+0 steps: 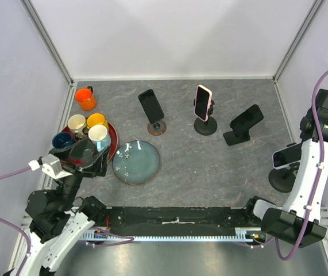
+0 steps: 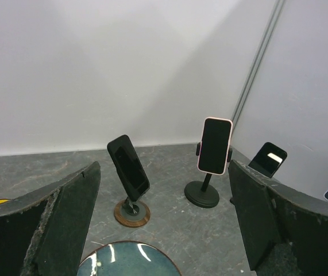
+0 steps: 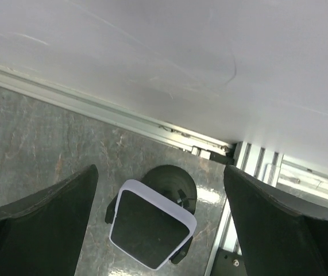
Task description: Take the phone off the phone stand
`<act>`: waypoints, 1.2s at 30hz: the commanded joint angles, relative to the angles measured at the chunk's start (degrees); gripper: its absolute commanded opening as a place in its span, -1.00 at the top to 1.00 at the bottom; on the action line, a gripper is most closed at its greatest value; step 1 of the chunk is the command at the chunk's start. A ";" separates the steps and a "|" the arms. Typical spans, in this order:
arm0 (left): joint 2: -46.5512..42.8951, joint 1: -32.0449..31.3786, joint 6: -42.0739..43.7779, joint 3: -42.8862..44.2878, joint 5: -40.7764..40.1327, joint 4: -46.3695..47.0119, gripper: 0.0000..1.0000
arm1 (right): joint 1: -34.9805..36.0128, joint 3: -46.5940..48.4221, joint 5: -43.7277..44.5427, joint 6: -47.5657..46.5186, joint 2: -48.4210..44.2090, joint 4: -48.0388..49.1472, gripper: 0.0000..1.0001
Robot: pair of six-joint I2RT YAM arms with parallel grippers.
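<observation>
Right gripper (image 3: 161, 172): jaws spread wide, nothing between them. My two dark fingers (image 3: 43, 224) fill the lower corners of the right wrist view. The white-edged phone with a black screen (image 3: 152, 230) sits at bottom centre of that view, lined up with the gap between the fingers but beyond their tips and not touched. It is cradled on a black round-based phone stand (image 3: 172, 179), whose base shows just above the phone in the frame, close to the aluminium rail (image 3: 123, 118) at the foot of the white wall. In the top view this phone is at the right edge of the frame, tilted on its stand and partly hidden by my right arm.

Left gripper (image 2: 165, 172): also fully spread and empty. In the left wrist view a pink-cased phone (image 2: 214, 145) stands upright on a black pedestal stand (image 2: 202, 194), right of centre and well beyond my fingertips. A black phone (image 2: 129, 167) leans on a stand with a brown round base (image 2: 132, 213), left of centre. A glossy teal plate (image 2: 126, 263) lies at the bottom edge, between the fingers. Everything rests on the grey marbled table (image 2: 169, 230).
</observation>
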 commanded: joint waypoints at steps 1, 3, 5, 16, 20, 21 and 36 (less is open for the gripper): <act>-3.24 -2.02 2.25 -0.44 -1.85 0.39 -0.97 | -2.86 -3.38 -8.81 -0.10 -1.20 0.56 -0.96; -3.06 -2.20 2.25 -0.53 -1.33 0.57 -0.97 | -3.39 -5.14 -10.05 -0.71 -1.47 1.35 -0.96; -2.80 -2.20 2.16 -0.53 -1.23 0.48 -0.97 | -3.74 -6.46 -12.07 -1.50 -1.56 1.71 -0.96; 1.14 -2.11 2.16 -0.62 0.43 0.92 -0.95 | -3.92 -19.03 -18.13 -1.60 -6.30 7.86 -0.92; 2.21 -2.11 2.16 -0.62 0.87 1.10 -0.94 | -3.92 -21.66 -21.65 -1.07 -8.14 9.35 -0.82; 2.30 -2.11 2.16 -0.70 0.88 1.10 -0.94 | -3.92 -21.85 -22.35 -0.72 -8.58 9.44 -0.79; 4.23 -2.11 2.16 -0.79 1.84 1.54 -0.93 | -2.61 -18.25 -21.31 -0.27 -11.31 9.18 0.40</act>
